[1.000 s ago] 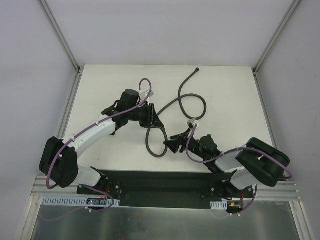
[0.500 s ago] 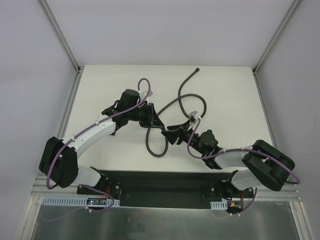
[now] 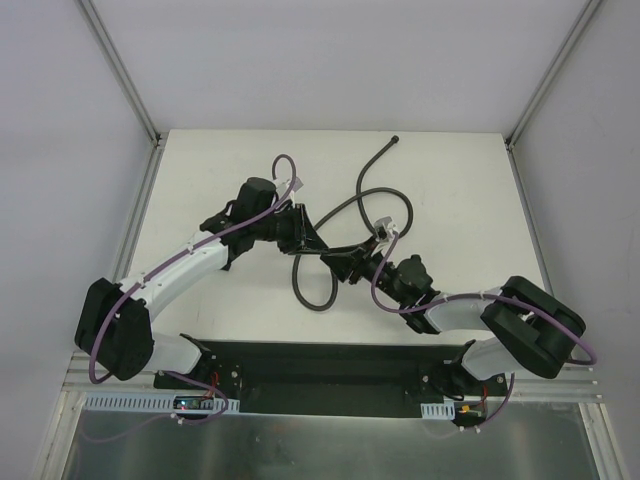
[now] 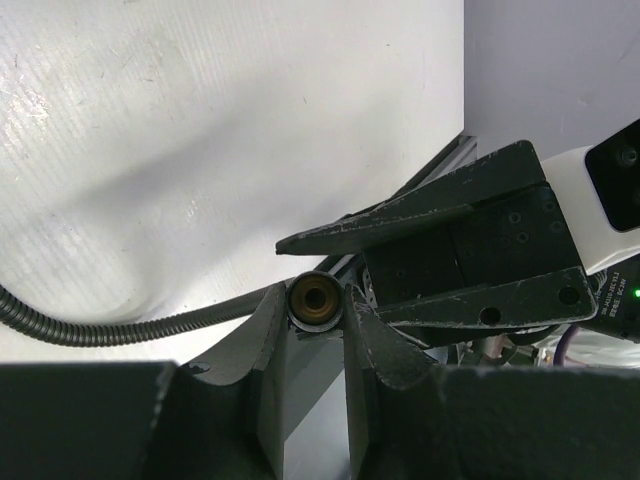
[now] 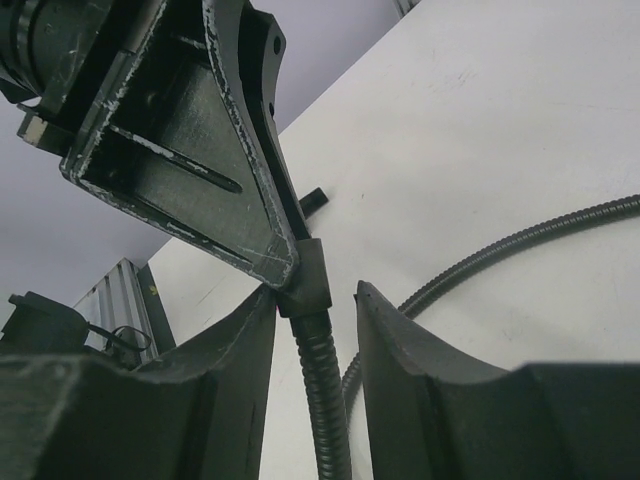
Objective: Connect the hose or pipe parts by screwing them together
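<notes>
Holding the hose point(image 4: 90, 330) end, your left tool point(image 4: 315, 300) is clamped; right tool point(image 5: 316, 295) straddles it unclosed; nothing looks screwed yet.

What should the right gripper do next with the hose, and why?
Probably close the right gripper on the hose. Its jaws straddle it with a gap showing, just below the end that the left gripper pinches; a second grip would steady it.
</notes>
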`<state>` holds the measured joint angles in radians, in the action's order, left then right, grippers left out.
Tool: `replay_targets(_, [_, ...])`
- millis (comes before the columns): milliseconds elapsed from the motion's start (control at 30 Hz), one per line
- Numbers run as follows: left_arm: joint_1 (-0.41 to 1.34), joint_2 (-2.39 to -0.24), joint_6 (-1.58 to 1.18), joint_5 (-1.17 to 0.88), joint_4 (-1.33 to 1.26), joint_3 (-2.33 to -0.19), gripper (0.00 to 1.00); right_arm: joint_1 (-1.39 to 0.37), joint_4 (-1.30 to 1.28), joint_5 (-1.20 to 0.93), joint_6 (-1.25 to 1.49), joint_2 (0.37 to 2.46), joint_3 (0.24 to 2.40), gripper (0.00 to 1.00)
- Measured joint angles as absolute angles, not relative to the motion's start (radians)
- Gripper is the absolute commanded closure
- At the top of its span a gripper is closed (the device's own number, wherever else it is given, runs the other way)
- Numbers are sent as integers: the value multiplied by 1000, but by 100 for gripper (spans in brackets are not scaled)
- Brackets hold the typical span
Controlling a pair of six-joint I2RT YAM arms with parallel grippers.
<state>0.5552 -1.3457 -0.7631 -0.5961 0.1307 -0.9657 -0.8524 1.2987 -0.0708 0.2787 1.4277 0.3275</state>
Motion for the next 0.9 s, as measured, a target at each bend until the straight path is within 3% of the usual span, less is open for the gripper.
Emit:
replay_targets(267, [555,-1346,-786,-597,112,-965,100,-852,1304,-75,281,1430,333,65])
replay_targets(400, [555,-1341,-805,-596,86,-949,100,-854,1303,-83,284,1430,337,88])
replay_targets(467, [554,-1338,-812,-595,78,-942,100,-854,1301,-87,282,1430,337,90])
replay_targets(633, [553,-1325,-835,-594,48,-918,100,-853,1282,-92,279,1415,337,71])
replay_targets(900, [553,-1306,-881,-620,-19,-907,100,-852,1266,-67,271,1352,334,70])
